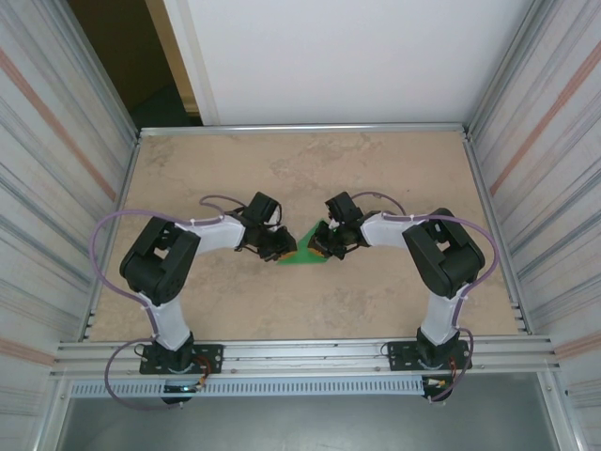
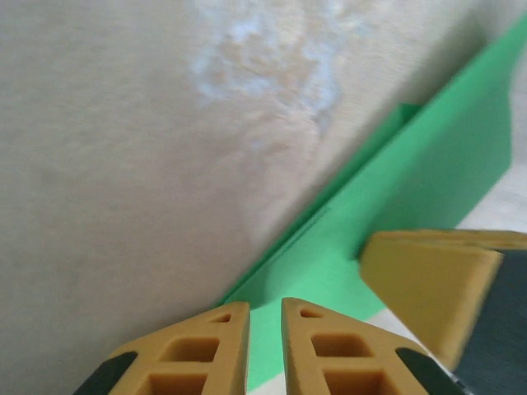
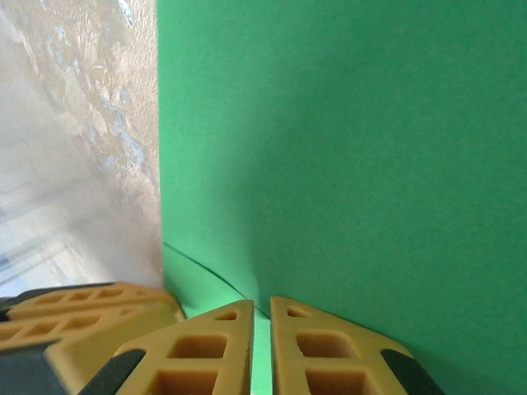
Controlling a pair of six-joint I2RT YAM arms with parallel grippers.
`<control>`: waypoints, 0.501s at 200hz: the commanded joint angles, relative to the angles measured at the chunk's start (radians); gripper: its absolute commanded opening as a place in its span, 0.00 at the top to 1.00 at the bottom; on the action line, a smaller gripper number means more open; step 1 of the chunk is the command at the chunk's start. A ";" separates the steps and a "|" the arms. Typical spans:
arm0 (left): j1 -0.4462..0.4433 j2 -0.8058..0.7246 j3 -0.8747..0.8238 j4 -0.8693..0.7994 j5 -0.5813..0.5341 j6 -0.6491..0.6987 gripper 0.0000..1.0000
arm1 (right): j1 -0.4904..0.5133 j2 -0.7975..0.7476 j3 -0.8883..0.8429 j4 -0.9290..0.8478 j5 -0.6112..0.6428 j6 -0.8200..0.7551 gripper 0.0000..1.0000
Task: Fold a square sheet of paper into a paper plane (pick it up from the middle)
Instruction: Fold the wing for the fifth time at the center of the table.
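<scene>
Marbled table point(image 1: 376, 301); green paper point(image 1: 302, 256) creased; left end effector point(image 2: 265, 309), right end effector point(image 3: 262, 304) narrow, tips on paper.

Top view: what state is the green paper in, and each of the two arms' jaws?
green paper: folded to a triangle, lying on the table, one flap raised.
left gripper: jaws nearly shut, tips at the paper's edge.
right gripper: jaws nearly shut, tips on the paper.

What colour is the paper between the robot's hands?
The paper is plain bright green; the right wrist view shows it best.
</scene>
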 commanded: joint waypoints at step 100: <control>0.031 0.017 -0.136 0.173 0.047 -0.261 0.79 | -0.058 -0.287 -0.309 0.181 0.059 0.266 0.49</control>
